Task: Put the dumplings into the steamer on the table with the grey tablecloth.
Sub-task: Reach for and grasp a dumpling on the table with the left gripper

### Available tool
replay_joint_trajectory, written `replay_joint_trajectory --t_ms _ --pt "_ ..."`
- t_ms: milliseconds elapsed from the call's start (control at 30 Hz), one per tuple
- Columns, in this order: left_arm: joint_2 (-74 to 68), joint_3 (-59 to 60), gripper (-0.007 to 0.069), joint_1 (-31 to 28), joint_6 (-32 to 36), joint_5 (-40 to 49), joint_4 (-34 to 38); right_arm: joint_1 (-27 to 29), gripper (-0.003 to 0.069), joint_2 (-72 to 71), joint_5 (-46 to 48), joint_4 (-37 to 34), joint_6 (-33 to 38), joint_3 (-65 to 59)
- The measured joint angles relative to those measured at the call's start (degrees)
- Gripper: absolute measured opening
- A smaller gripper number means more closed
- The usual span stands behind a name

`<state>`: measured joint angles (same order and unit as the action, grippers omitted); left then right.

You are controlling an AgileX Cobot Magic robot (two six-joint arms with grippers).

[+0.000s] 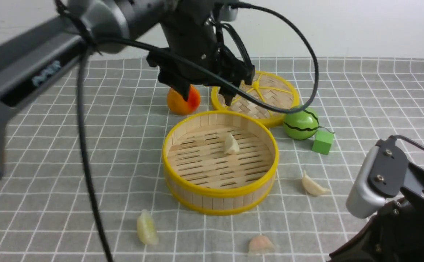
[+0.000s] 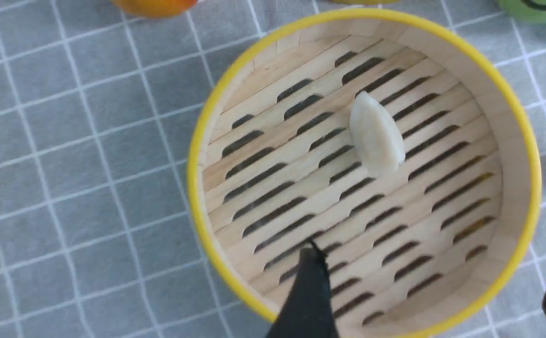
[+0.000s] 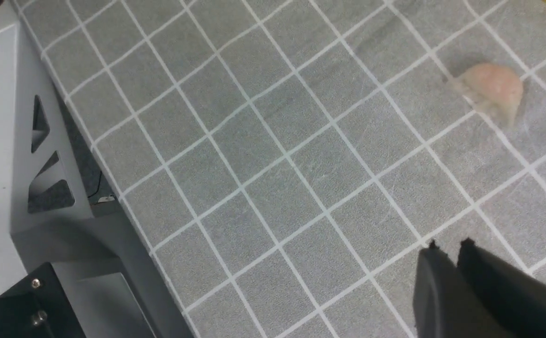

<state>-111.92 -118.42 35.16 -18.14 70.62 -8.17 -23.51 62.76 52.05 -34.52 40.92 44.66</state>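
Front: L gripper (image 1: pixel 205 95) spread over round yellow-rimmed bamboo steamer (image 1: pixel 219 193) holding 1 off-white crescent dumpling (image 1: pixel 231 145); 3 other dumplings (image 1: pixel 313 186) on grey grid tablecloth (image 1: pixel 51 163); orange fruit (image 1: pixel 183 102) behind. L wrist: that dumpling on slatted floor (image 2: pixel 301 188). R wrist alone: R gripper (image 3: pixel 446 246) pressed together near pinkish dumpling (image 3: pixel 491 89).

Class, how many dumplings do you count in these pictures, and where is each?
4. One off-white dumpling lies inside the steamer; a second off-white dumpling on the grey tablecloth right of it; the yellow-green dumpling and pinkish dumpling on the cloth nearer the robot. None seems hidden.
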Motion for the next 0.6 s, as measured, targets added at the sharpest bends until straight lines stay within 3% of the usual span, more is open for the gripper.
replay_joint_trajectory --t_ms 233,433,600 --pt "15.3 29.4 0.0518 0.0 -2.0 -0.3 -0.5 0.0 0.0069 0.0 -0.3 0.0 0.0 0.0" --pt "21.0 49.6 0.0517 0.0 -11.1 -13.1 -0.5 0.0 0.0076 0.0 -0.3 -1.2 0.0 0.0" --pt "19.9 55.2 0.0517 -0.6 -17.1 -22.3 -0.2 0.0 0.0080 0.0 -0.3 -2.1 0.0 0.0"
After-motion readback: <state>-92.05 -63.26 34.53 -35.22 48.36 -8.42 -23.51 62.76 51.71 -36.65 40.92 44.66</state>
